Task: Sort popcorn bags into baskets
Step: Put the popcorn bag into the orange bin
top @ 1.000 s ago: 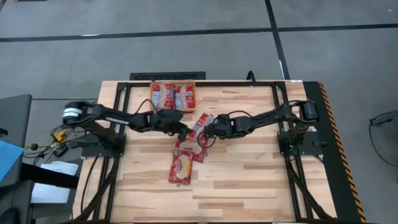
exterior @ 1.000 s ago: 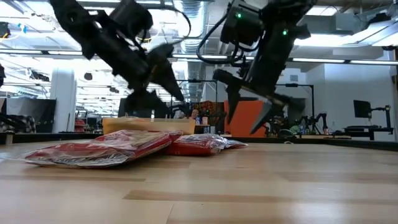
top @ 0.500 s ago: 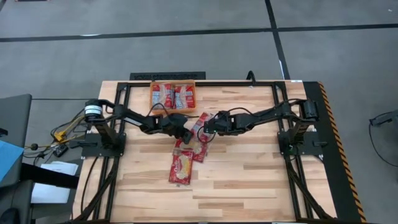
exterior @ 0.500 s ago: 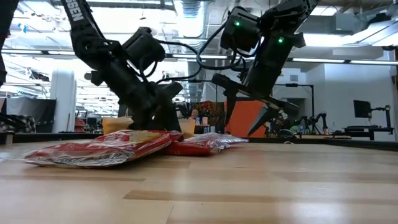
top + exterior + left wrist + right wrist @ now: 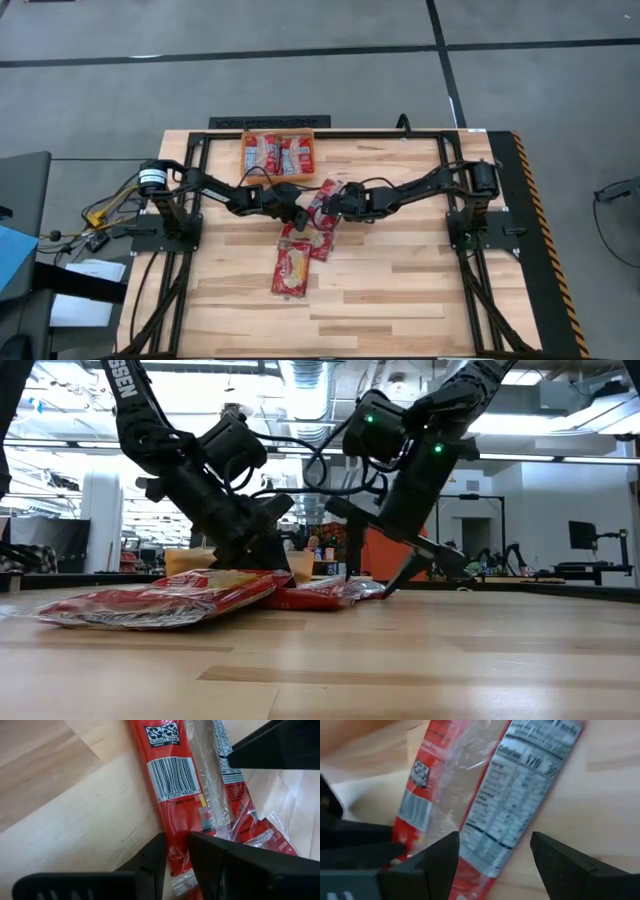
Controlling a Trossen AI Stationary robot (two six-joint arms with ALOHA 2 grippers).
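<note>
Several flat red popcorn bags lie in a loose pile mid-table (image 5: 300,250). One bag with a barcode and a silver nutrition panel (image 5: 324,198) lies between both grippers. My left gripper (image 5: 176,838) is low at that bag's end and shut on it (image 5: 298,212). My right gripper (image 5: 494,840) is open, its fingers standing on either side of the same bag's silver panel (image 5: 512,795), tips near the table (image 5: 366,582); whether they touch it I cannot tell. The orange basket (image 5: 245,152) at the far edge holds red bags side by side. My left gripper pinches the barcode bag's red strip near its end (image 5: 175,857) between its two fingers, across that edge. The fingers slant down from the table's left. The bag lies flat on the table, partly over other bags.
Two more bags (image 5: 290,270) lie nearer the near edge, overlapping. The two grippers stand close together over one bag; my right finger (image 5: 280,745) shows just beyond my left gripper. Bare wood (image 5: 420,270) stretches to the right and near sides. Black frame rails (image 5: 190,190) flank the table.
My left gripper has come down onto the pile and then kept still. My right gripper has dropped toward the table and shifted slightly left, so its open fingers now straddle the barcode bag. The bags have not visibly moved.
</note>
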